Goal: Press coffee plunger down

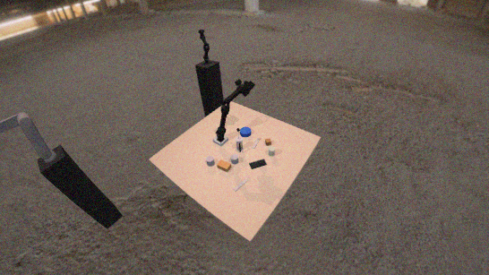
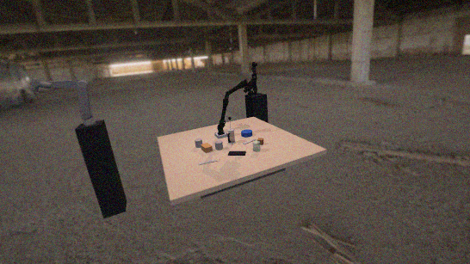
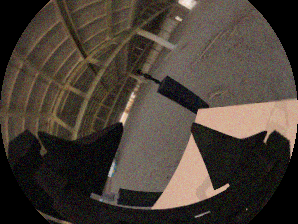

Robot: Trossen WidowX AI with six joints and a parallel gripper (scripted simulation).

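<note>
The coffee press (image 1: 239, 144) (image 2: 231, 136) stands upright on the table, close beside the arm's base. Its plunger knob (image 1: 238, 130) (image 2: 230, 118) is dark and stands above the body on a thin rod, so the plunger is up. My gripper (image 1: 252, 85) (image 3: 158, 126) is open and empty, high above the table and away from the press. The wrist view shows the two dark fingers wide apart, with floor and a corner of the table beyond them; the press does not show there.
On the table (image 1: 251, 219) (image 2: 181, 187) are a blue disc (image 1: 245, 132) (image 2: 246, 133), a brown cube (image 1: 268, 141), a pale green cup (image 1: 271, 152), a black slab (image 1: 257, 164), an orange block (image 1: 224, 165), two grey cylinders and thin pale strips. Two black pedestals with arms stand outside it.
</note>
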